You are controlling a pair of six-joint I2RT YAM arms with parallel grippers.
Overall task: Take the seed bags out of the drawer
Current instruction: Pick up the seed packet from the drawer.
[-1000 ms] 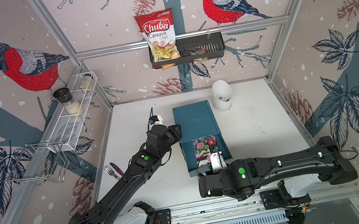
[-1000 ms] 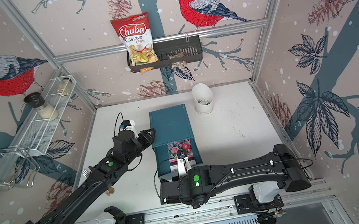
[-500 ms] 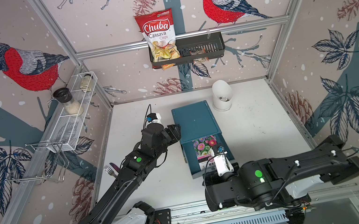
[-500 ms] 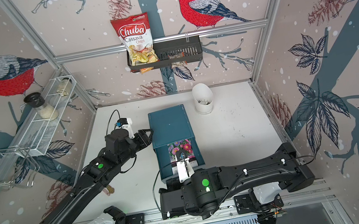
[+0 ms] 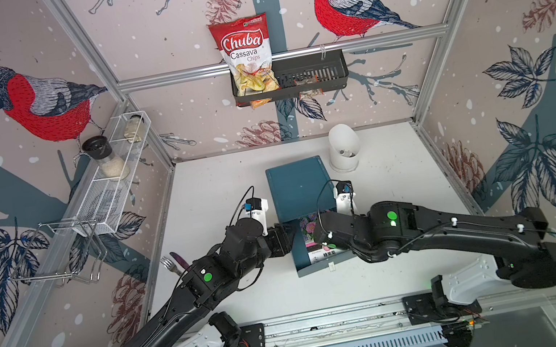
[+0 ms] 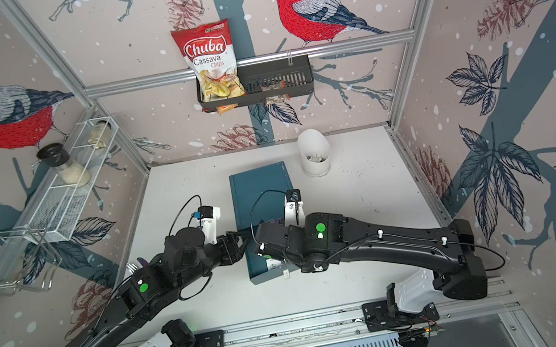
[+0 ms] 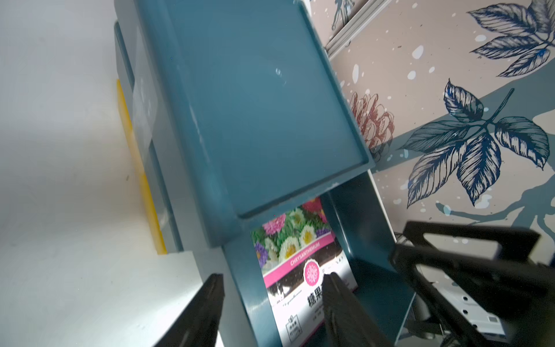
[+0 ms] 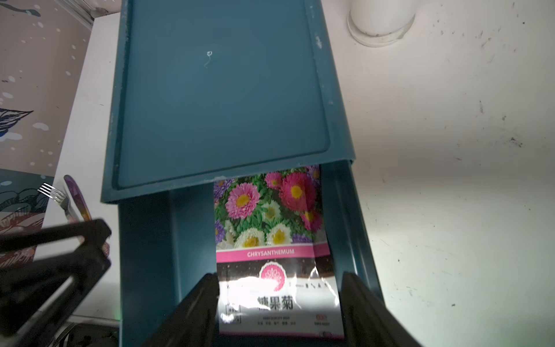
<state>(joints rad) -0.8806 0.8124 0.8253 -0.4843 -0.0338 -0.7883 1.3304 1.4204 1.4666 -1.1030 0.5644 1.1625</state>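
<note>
- Teal plastic drawer [image 5: 300, 254] stands pulled out of its cabinet [image 5: 297, 186]. The flower seed bag [image 8: 270, 240] lies flat on the drawer floor, close to the wall on the right arm's side, with its top edge tucked under the cabinet's roof.
- Only 1 of the 3 seed bags shows. Whether the other 2 sit beneath it or further back, I cannot tell.
- Over the drawer hangs the right gripper [image 8: 279, 279], its fingers spread wide, 1 on each side of the bag, holding nothing.
- Beside the drawer in both top views, the left gripper [image 7: 273, 278] is parted and empty too, with the drawer's side wall between its fingers.
- 1 second back, the right arm lay low across the drawer's front with its gripper at the front panel. It has since let go, swung round and lifted its wrist above the opening.
- Over the same second the left gripper has slid from the cabinet's side down to the drawer's side, and the drawer looks about as far out as it was.
- My reading: the opening step is finished and the first pick is being lined up. No bag is out yet.
</note>
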